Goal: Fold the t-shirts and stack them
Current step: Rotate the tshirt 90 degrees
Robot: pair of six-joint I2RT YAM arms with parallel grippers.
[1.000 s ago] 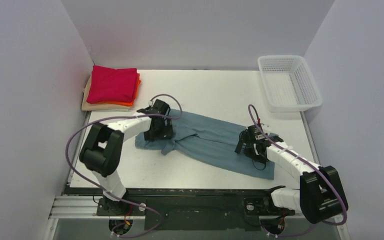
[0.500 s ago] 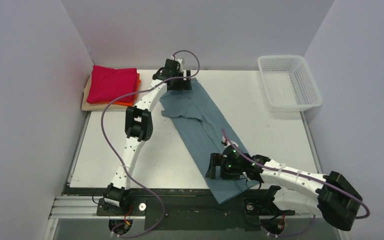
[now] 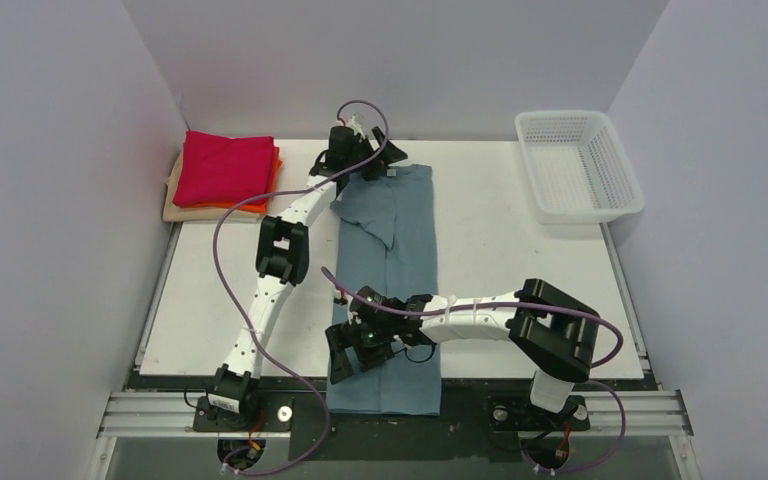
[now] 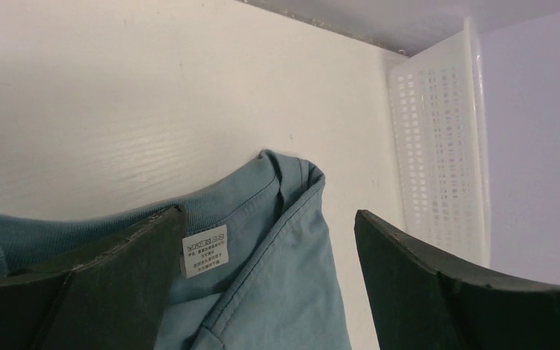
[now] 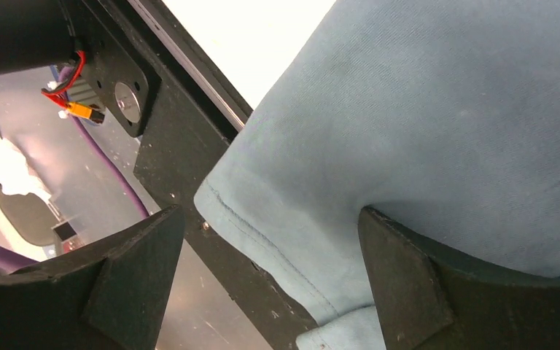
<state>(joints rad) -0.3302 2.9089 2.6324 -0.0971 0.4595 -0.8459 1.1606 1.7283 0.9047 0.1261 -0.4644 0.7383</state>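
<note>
Teal t-shirt [image 3: 410, 260], white neck label [image 4: 205, 254], illegible

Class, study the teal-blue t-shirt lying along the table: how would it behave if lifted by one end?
Probably floppy: the teal-blue t-shirt droops over the near edge of the table instead of jutting out. Likely light and easily creased, as its sleeve lies folded over.

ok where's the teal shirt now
In the top view the teal t-shirt lies lengthwise down the middle of the table, collar by the left gripper at the far end, hem over the near edge by the right gripper.
</note>
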